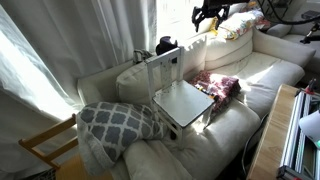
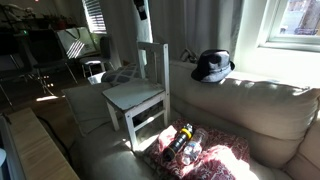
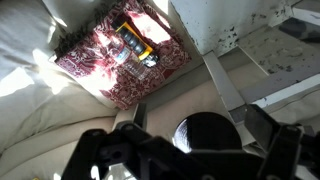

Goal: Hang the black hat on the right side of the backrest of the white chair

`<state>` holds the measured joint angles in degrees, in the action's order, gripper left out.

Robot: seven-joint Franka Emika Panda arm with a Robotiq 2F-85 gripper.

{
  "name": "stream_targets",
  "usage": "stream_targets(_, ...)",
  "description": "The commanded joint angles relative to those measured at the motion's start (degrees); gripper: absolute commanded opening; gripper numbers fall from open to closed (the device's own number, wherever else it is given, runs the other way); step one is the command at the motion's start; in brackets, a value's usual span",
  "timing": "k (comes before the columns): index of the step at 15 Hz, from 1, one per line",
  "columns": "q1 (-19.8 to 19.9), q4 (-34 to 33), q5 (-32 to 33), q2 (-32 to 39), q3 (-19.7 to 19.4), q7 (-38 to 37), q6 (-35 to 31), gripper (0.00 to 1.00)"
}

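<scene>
High above the white chair (image 1: 183, 102) and well apart from it: the gripper (image 1: 207, 18), claw spread wide, holding nothing. On the sofa back (image 2: 270, 95) just behind the white chair, near the backrest (image 1: 163, 70): the black hat (image 2: 212, 66), not yet grasped. Likely troubles, by judgement: pinching only the soft brim and losing the hat mid-carry; bumping the white chair, perched on yielding cushions (image 1: 240, 115), and tipping it; dropping the crown short of the right post, leaving the hat to slide off behind the white chair.
</scene>
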<state>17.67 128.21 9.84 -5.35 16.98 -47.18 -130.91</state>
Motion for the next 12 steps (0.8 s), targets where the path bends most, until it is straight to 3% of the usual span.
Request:
stream_targets(1,-6.0,-0.6,0.7,0.7,-5.9,-0.6,0.2,1.00)
stream_targets(6,-7.6,-2.0,2.2,3.3,-7.6,-3.3,-1.0,1.00)
stream_targets(10,-8.9,-6.6,6.2,12.1,-12.8,-11.9,-9.7,1.00)
stream_targets(12,-10.0,-9.0,6.1,16.7,-15.8,-11.6,-15.5,1.00)
